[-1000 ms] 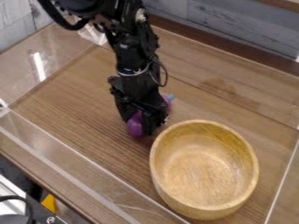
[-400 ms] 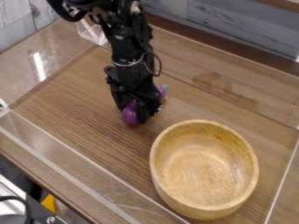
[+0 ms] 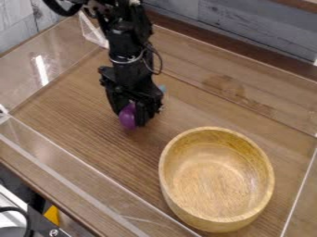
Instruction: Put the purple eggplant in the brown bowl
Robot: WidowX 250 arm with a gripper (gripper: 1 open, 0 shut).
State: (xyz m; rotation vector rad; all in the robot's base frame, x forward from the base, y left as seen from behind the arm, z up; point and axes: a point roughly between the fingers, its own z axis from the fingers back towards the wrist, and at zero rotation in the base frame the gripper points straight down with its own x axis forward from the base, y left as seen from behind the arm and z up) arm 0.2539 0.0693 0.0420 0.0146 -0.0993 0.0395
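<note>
hand on the eggplant, and away they go together! the eggplant sits between the fingers, its purple showing at the tips, and it has travelled with them, up the view and a touch to the left. that looks like a proper grip: fingers parted only by what they hold, closed on it, no release here. is it off the table? can't tell from this angle. but look at the bowl: it hasn't budged, and the gap to it has widened, so the job is still undone. from here it wants a swing back across, well over that thick rim, or the eggplant could clip it and drop outside.
</note>
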